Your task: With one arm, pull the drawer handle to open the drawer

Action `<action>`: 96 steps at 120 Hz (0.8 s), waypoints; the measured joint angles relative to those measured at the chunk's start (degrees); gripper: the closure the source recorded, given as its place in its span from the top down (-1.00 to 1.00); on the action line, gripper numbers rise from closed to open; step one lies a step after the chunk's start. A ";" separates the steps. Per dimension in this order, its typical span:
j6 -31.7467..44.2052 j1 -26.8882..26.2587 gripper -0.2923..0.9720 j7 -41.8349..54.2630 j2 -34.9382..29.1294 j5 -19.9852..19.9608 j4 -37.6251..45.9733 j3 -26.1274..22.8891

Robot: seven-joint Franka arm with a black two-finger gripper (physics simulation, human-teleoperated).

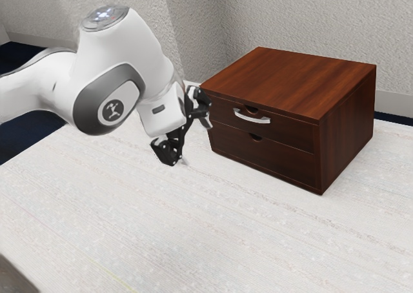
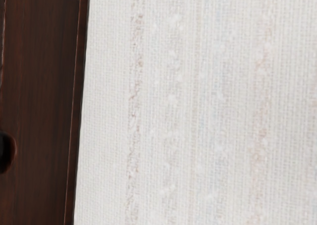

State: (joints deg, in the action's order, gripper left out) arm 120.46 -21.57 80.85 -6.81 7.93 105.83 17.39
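A dark wooden cabinet (image 1: 293,80) with two drawers stands on the table at the exterior view's right. The top drawer (image 1: 284,124) carries a silver handle (image 1: 251,117), and its front sits flush with the cabinet. My black gripper (image 1: 189,133) hangs to the left of the cabinet's near corner, a short way from the handle and level with the drawer fronts. Its fingers (image 1: 202,107) stand apart, open, with nothing between them. In the wrist view a dark wood front (image 2: 39,106) lies along one side, next to the pale table.
The lower drawer (image 1: 271,154) has a small notch and no handle. A pale textured table (image 1: 193,228) spreads wide in front of the cabinet. A light wall (image 1: 310,15) rises behind, with dark floor (image 1: 19,54) at the exterior view's left.
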 joint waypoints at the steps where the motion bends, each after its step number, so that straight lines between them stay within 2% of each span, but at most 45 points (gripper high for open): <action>1: 0.21 -0.01 0.54 0.13 0.20 0.02 -0.11 0.00; 19: 3.40 0.01 0.54 2.14 4.51 -1.32 -3.22 0.01; 38: 4.55 -0.36 0.54 3.94 5.50 -4.19 -4.33 -0.21; 42: 4.60 1.66 0.54 4.26 5.96 -4.46 -4.43 -2.23; 56: 4.81 18.70 0.54 5.21 6.60 -5.00 -4.54 -19.40; 62: 4.87 22.83 0.54 5.54 6.76 -5.18 -4.55 -23.65; 73: 5.02 24.62 0.54 6.09 7.22 -5.64 -4.93 -25.68; 96: 7.37 25.64 0.54 6.49 9.97 -6.32 -6.53 -25.70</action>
State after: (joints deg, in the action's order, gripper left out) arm 127.83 4.07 87.33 3.17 1.60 99.30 -8.31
